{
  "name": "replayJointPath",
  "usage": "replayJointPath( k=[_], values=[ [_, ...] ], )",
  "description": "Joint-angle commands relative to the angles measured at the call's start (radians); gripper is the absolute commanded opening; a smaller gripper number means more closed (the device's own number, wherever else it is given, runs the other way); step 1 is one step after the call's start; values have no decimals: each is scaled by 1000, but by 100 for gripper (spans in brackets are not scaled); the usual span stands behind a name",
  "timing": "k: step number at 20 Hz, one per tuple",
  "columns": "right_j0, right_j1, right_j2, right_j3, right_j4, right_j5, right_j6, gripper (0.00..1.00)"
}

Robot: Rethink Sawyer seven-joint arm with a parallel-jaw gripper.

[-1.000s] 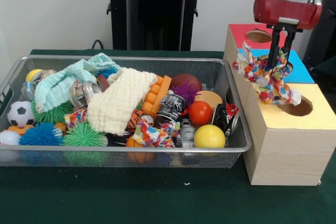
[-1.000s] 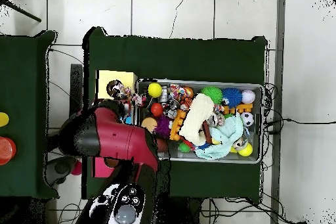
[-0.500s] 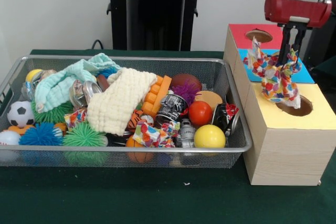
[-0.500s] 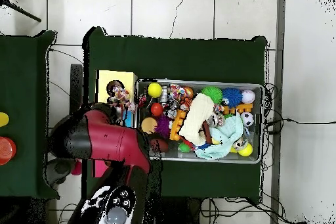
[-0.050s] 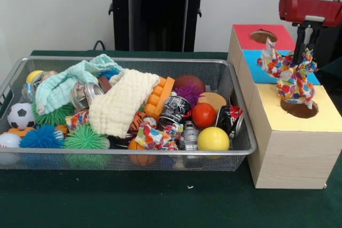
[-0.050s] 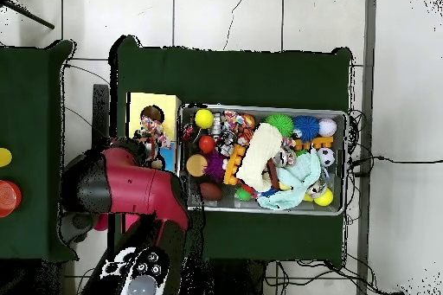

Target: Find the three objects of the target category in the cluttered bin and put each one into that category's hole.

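My gripper (image 5: 304, 52) is shut on a multicoloured patterned cloth (image 5: 288, 76) that hangs over the round hole (image 5: 299, 108) in the yellow section of the wooden box (image 5: 288, 153). The cloth's lower end reaches the hole's rim. In the overhead view the cloth (image 6: 151, 123) lies over the yellow top (image 6: 164, 103) and the red arm (image 6: 130, 189) covers the gripper. Another patterned cloth (image 5: 155, 136) lies at the front of the wire bin (image 5: 133, 158), and a third piece (image 5: 76, 118) shows near the green spiky ball.
The bin holds a cream knitted cloth (image 5: 120, 105), a mint towel (image 5: 67, 84), spiky balls, a soccer ball (image 5: 20, 115), cans, an orange block, red (image 5: 203, 115) and yellow (image 5: 213, 139) balls. The box also has blue (image 5: 312, 73) and red (image 5: 248, 30) sections, the red one with a hole.
The gripper has carried the patterned cloth to the right, from over the blue section to above the yellow section's hole, still shut on it.
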Motion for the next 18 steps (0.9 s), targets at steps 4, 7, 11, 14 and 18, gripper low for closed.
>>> replayJointPath(
  k=[4,7,11,14,18],
  values=[
    [-22,43,70,27,36,-29,256,0],
    [-22,41,69,31,31,-35,252,0],
    [-26,38,71,33,25,-46,246,0],
    [-28,38,70,23,24,-53,242,0],
    [-29,34,73,27,26,-87,249,0]
  ],
)
